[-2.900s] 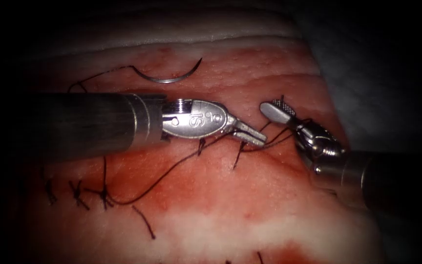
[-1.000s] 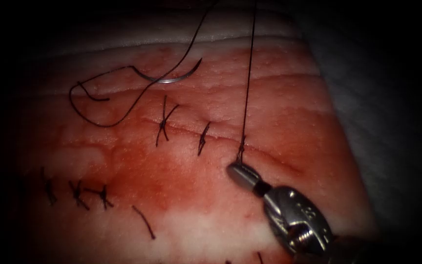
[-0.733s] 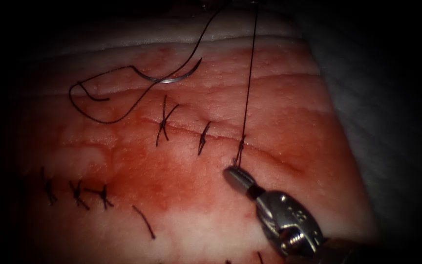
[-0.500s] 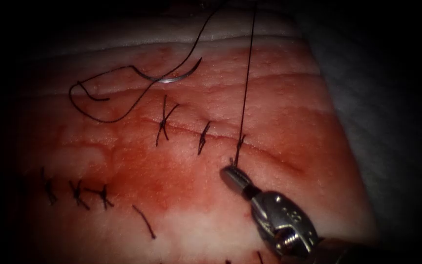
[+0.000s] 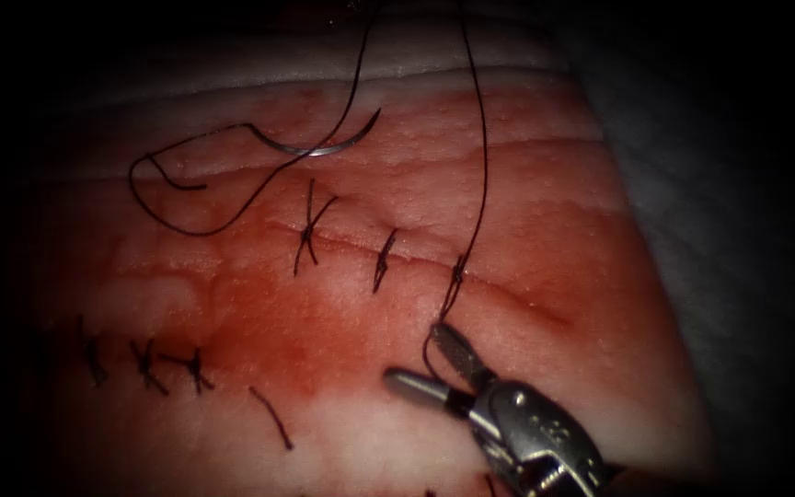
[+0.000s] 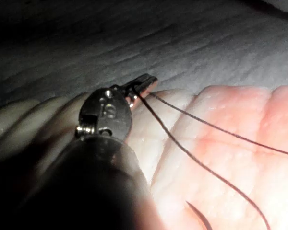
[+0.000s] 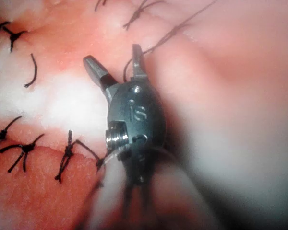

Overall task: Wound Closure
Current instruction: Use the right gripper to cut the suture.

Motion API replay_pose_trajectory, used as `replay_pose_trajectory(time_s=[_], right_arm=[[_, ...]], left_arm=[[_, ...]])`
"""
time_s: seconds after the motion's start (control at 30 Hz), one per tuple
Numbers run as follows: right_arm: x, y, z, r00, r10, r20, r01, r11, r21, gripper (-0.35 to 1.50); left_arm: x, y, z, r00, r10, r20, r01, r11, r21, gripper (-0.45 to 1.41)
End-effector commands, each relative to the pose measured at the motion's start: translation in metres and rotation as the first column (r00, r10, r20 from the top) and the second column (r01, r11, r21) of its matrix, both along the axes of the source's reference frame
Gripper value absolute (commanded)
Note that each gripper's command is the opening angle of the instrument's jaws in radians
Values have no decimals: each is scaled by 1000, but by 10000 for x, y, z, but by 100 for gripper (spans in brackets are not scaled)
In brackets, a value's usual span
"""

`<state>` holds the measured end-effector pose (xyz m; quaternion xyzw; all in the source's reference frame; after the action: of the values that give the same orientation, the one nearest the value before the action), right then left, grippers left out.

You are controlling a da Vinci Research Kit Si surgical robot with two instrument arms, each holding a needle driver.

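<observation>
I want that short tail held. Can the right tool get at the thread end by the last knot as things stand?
Probably yes. The right tool is open beside the knot, holding nothing; the thread tail curls between its jaws. The left tool holds the long strand away. The needle lies free on the tissue.

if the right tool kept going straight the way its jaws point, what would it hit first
Probably the thread at the newest knot on the cut: the right tool, jaws open and holding nothing, points up-left at it. Depth is hard to judge; it might meet the tissue first.
</observation>
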<state>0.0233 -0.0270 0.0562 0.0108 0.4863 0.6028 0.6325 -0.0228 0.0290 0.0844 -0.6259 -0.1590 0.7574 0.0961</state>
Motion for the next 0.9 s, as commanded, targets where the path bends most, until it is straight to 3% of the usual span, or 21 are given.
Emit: replay_pose_trajectory(time_s=[0.03, 0.13, 0.23, 0.4, 0.9], right_arm=[[1, 3, -3, 1000, 5, -12, -5, 1000, -6, 105], [-15, 13, -23, 999, 14, -41, -14, 1000, -13, 111], [-25, 20, -34, 998, 17, -55, -18, 1000, -12, 111], [-44, 43, -43, 999, 34, -24, -34, 999, -14, 108], [-45, 88, 32, 998, 6, 61, -9, 998, 57, 118]], left_arm=[[-1, 6, -10, 1000, -4, -1, 4, 1000, 7, -45], [10, 2, -53, 1000, -1, 13, 1, 1000, 28, -45], [12, -1, -75, 1000, 4, 21, -4, 1000, 18, -45], [11, -13, -120, 1000, 15, 23, -15, 1000, 0, -45], [0, -30, -254, 998, 48, 50, -45, 997, -68, -45]])
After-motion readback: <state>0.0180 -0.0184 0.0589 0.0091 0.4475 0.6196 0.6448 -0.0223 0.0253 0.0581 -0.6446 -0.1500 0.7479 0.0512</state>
